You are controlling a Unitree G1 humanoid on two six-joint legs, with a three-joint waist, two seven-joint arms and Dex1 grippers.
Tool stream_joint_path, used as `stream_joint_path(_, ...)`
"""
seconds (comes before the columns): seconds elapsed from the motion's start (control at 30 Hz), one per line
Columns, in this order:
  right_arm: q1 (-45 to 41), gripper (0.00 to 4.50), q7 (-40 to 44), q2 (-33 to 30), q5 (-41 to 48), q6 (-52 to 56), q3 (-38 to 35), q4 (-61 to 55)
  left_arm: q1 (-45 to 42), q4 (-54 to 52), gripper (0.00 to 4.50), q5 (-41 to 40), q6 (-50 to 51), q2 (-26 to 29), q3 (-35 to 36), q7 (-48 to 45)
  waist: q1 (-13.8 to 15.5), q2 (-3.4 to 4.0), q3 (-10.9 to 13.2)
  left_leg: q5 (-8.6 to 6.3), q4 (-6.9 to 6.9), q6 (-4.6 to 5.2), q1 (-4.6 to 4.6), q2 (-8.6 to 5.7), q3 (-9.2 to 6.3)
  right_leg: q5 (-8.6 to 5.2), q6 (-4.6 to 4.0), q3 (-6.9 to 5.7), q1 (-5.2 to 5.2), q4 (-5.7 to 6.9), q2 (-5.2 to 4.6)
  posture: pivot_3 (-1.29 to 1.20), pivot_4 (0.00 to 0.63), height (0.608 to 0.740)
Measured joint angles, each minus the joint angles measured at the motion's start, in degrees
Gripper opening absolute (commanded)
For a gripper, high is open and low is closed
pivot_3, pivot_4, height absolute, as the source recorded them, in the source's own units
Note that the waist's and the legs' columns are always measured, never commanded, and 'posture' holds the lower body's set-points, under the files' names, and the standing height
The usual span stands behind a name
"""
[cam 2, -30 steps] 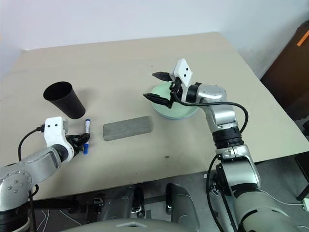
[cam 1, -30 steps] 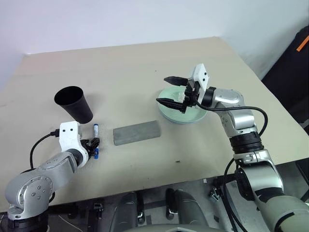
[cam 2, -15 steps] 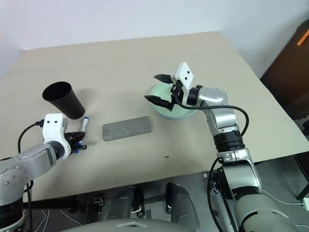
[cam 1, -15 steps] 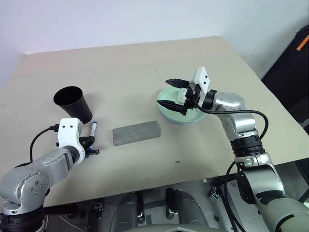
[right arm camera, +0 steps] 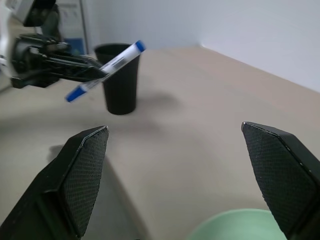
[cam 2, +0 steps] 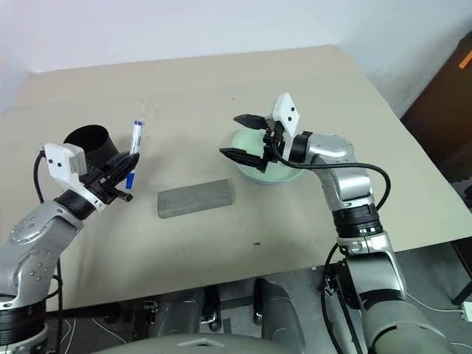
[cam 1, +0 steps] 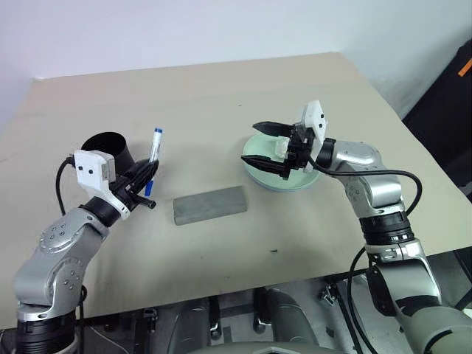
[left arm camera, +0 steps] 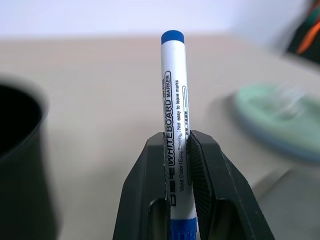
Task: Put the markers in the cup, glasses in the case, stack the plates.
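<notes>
Worktop (cam 1: 221, 96): beige, plain pale wall behind.
Left gripper (cam 1: 144, 177): clenched on the blue marker (cam 1: 155, 144), lifted off the surface, tip pointing down.
Cup (cam 1: 110, 150): black, just beside left gripper, on the side away from the other arm; mouth open upward.
Right gripper (cam 1: 262, 144): released, jaws wide, nothing held, hovering over the plates (cam 1: 284, 177).
Plates: mint one on top, directly under right gripper.
Case (cam 1: 210, 204): grey, lid shut, between the two grippers, lower down on the worktop.
Step in hand: drop marker in cup.
Do it well: judged — centre marker over the rim, tilt it end-down, release only once inside; avoid knocking the cup.
</notes>
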Motion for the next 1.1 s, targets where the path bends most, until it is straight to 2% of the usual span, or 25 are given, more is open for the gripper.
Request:
stream_joint_path(0.17,1.18,4.5,1.25,-1.15,6.38,5.72,-1.4,-6.13,-2.63,4.9,0.26,2.62,-9.74,-2.8,-0.05,-4.7,-0.01,0.0,0.0,0.0,0.23,0.01,0.03,0.06,-0.09,-0.1,0.19,-0.09,0.11,0.07,0.05,0.0,0.15,0.74)
stream_joint_path(0.37,3.47,4.5,2.56,-2.63,9.05,9.33,-0.68,-11.42,-11.56,9.37,0.26,2.75,-18.94,-4.52,0.97,-7.82,0.12,0.0,0.0,-0.01,0.4,0.02,0.02,0.07,-0.15,-0.04,0.3,-0.16,0.25,0.05,0.04,0.0,0.15,0.74)
stream_joint_path(0.67,4.18,4.5,1.96,-3.48,7.76,8.76,0.6,-12.52,-16.08,12.98,0.26,1.65,-21.99,-3.77,2.4,-10.99,0.03,-0.01,0.0,0.0,0.43,0.04,0.01,0.08,-0.14,-0.04,0.32,-0.16,0.23,0.09,0.11,0.0,0.15,0.74)
stream_joint_path(1.1,4.31,4.5,0.09,-2.45,5.86,6.8,1.54,-12.07,-21.35,25.64,0.26,3.22,-28.53,0.59,8.74,-10.32,0.03,-0.02,0.0,0.01,0.47,0.04,0.02,0.08,-0.13,-0.03,0.32,-0.16,0.25,0.11,0.12,0.0,0.15,0.74)
